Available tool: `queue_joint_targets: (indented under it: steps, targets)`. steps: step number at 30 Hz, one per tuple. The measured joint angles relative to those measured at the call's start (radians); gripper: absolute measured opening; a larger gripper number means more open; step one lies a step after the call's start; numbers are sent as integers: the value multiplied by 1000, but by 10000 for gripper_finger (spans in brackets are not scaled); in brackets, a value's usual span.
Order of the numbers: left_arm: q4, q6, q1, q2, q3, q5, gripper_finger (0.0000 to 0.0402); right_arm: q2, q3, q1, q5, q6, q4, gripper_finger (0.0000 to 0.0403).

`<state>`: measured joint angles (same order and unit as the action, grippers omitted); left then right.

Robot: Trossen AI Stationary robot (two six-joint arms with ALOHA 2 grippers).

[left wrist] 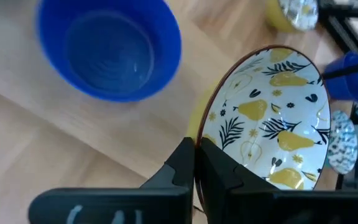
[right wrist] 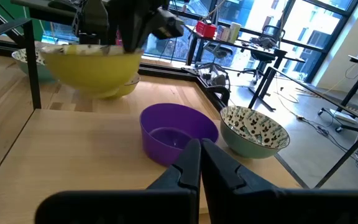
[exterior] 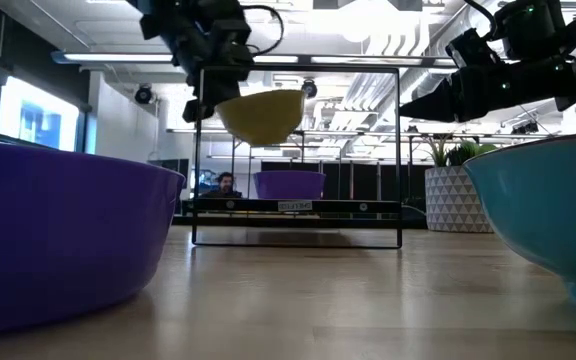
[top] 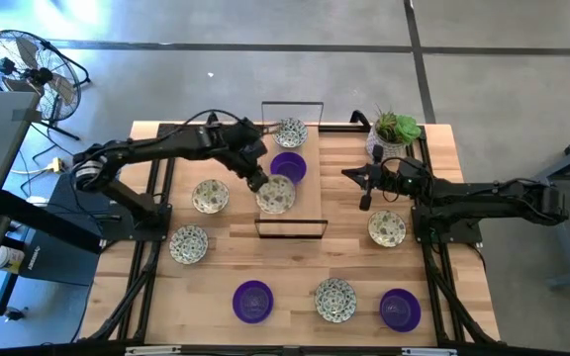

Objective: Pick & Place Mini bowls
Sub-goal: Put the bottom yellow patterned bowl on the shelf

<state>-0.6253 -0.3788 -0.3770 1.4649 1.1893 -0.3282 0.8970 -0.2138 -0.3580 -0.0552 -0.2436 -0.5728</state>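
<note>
My left gripper [top: 258,182] is shut on a cream mini bowl [top: 276,194] with a yellow pear pattern inside and a yellow outside [exterior: 261,115]. It holds the bowl above a wooden board [top: 310,203] with black wire frames. On that board stand a purple mini bowl [top: 288,166] and a speckled one [top: 292,132]. My right gripper [top: 347,174] is shut and holds nothing. It hovers right of the board, and the purple bowl [right wrist: 178,134] and the speckled bowl [right wrist: 253,130] lie ahead of its fingers. My left gripper [left wrist: 196,144] pinches the bowl's rim [left wrist: 205,134], with one finger on the patterned inside and one on the yellow outside. The fingers come slanting down from the table's left side. The bowl is lifted clear of the board and sits nearly upright, slightly tilted.
Several more mini bowls rest on the table: speckled ones [top: 211,196], [top: 188,243], [top: 335,299], [top: 387,227] and purple ones [top: 253,301], [top: 400,309]. A white pot with a green plant [top: 396,133] stands at the far right corner. A fan [top: 28,69] stands off the table.
</note>
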Motion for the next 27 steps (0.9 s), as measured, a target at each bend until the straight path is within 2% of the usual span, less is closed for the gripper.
queue_joint_targets:
  steps: [13, 21, 27]
  targets:
    - [39, -97, 26, 94, 22, 15, 4, 0, 0, 0, -5, 0, 0, 2]
    - [64, -159, 93, 140, 23, -20, 4, 0, 0, 0, -5, 0, 0, 2]
    - [63, -179, 104, 144, 23, 47, 4, 0, 0, 0, -5, 0, 2, 1]
